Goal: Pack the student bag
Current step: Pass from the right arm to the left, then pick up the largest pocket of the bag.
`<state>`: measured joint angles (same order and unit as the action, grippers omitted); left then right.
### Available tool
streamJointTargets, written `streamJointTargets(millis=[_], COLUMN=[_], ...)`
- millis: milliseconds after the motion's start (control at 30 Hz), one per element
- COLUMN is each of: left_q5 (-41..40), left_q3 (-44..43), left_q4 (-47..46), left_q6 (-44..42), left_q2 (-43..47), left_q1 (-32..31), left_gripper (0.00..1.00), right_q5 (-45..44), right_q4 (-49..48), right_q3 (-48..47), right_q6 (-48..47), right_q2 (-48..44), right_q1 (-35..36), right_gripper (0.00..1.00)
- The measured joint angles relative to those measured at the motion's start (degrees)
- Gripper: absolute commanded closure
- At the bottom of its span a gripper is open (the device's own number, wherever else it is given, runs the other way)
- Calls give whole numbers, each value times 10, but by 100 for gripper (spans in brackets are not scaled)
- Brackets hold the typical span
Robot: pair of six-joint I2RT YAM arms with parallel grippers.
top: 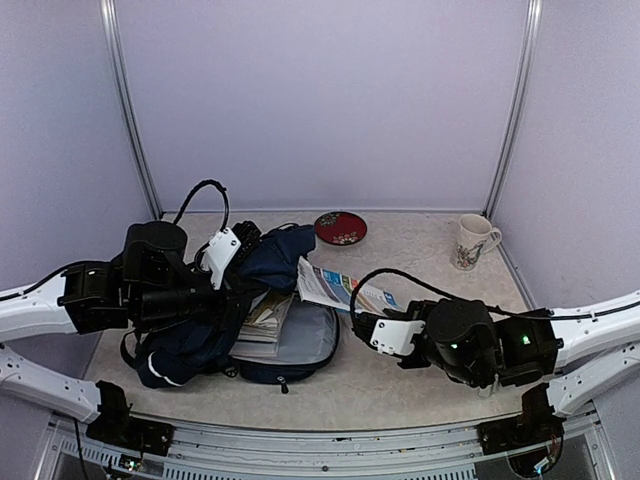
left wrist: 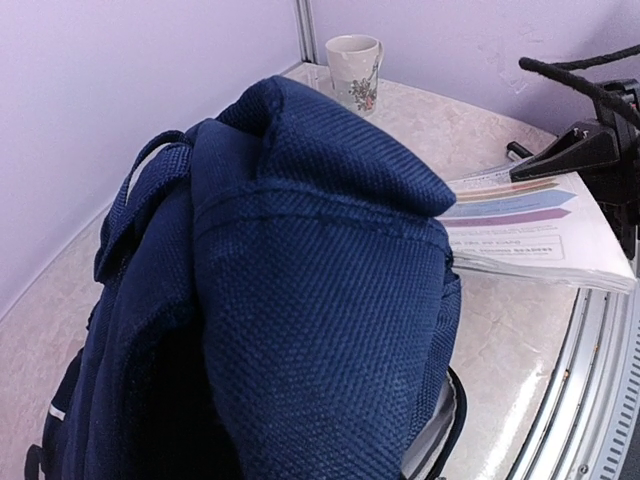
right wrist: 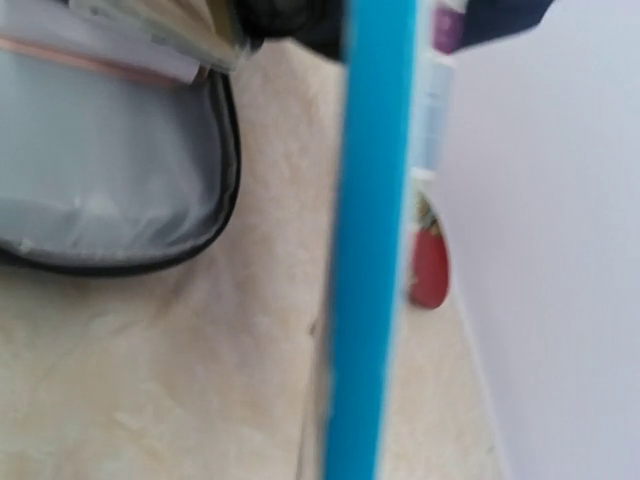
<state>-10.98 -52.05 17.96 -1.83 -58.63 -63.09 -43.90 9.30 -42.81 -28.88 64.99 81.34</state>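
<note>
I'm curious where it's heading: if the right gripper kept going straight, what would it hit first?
Probably the student bag: the right gripper points at its open mouth, and the booklet it holds would get there first. Depth is uncertain.

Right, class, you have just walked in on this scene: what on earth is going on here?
Two robot arms are packing a student bag. The left claw holds the navy flap lifted, so the grey-lined compartment lies open with books inside. The right claw grips a booklet at the edge of the opening, not yet in. A red dish and a mug stand at the back, untouched.
</note>
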Motion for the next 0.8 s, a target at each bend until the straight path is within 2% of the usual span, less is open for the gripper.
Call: streamJointTargets(millis=[200,400,600,800], left_q5=[13,9,5,-4], left_q3=[-7,-8,-9,-19], left_q4=[-19,-58,-82,-94], left_q6=[5,19,39,46], left_q2=[-13,-36,-56,-77], left_q1=[-3,-3,-5,-6], left_gripper=[100,100,100,100], right_q5=[48,168,272,327], right_q4=[-94,-167,-207,-207], right_q3=[90,160,184,192], right_q6=[-79,-93,-62,-29], right_q2=[-105,-213,-232,-229], right_q1=[-9,-91,-144,-169], right_gripper=[100,100,100,100])
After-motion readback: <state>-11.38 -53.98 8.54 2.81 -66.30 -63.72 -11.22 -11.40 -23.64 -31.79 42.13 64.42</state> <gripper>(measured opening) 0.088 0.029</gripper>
